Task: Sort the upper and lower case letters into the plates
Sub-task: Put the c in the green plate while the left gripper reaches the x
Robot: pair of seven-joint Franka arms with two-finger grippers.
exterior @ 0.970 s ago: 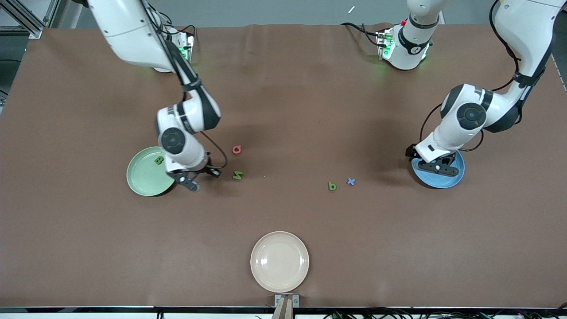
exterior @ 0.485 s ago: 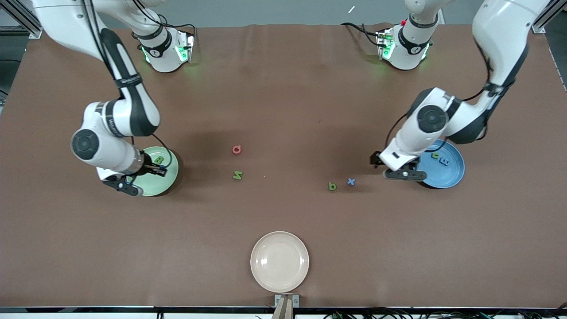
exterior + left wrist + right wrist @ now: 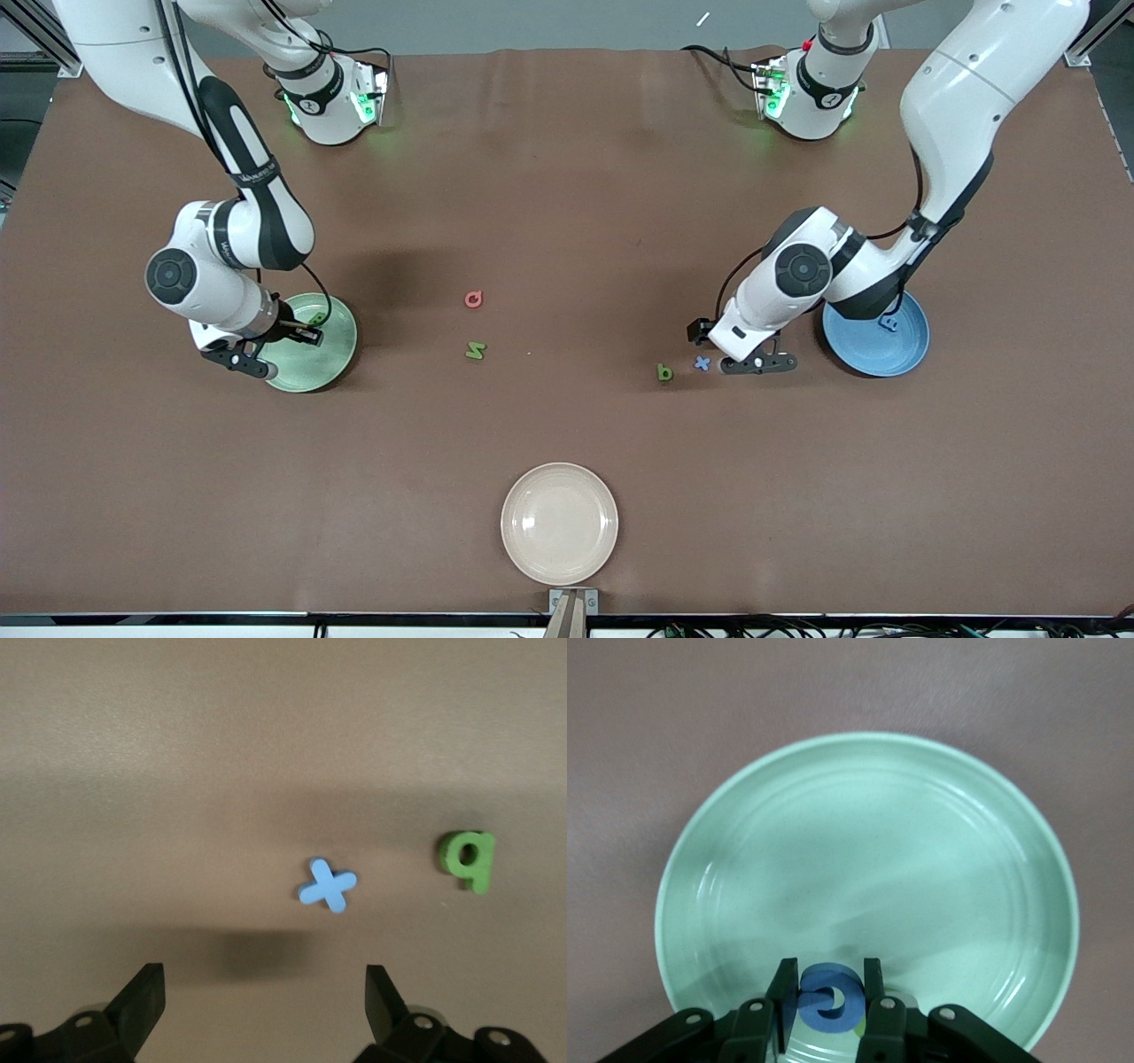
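Observation:
My right gripper (image 3: 266, 347) hangs over the pale green plate (image 3: 335, 353) and is shut on a blue letter (image 3: 828, 997). In the right wrist view the gripper (image 3: 827, 979) holds it above the plate's (image 3: 868, 859) inside. A green letter (image 3: 316, 317) lies in that plate. My left gripper (image 3: 753, 363) is open and low over the table beside a blue x (image 3: 702, 362) and a green b (image 3: 664, 372). The left wrist view shows the gripper (image 3: 263, 992), the x (image 3: 327, 885) and the b (image 3: 468, 859). The bright blue plate (image 3: 912, 350) holds a blue letter (image 3: 889, 323).
A pink letter (image 3: 474, 299) and a green letter (image 3: 476, 351) lie on the brown table between the two plates. A cream-beige plate (image 3: 559, 523) sits near the table's front edge.
My right gripper carried the blue letter from the table beside the green plate to over it. My left gripper left the blue plate and came down beside the blue x.

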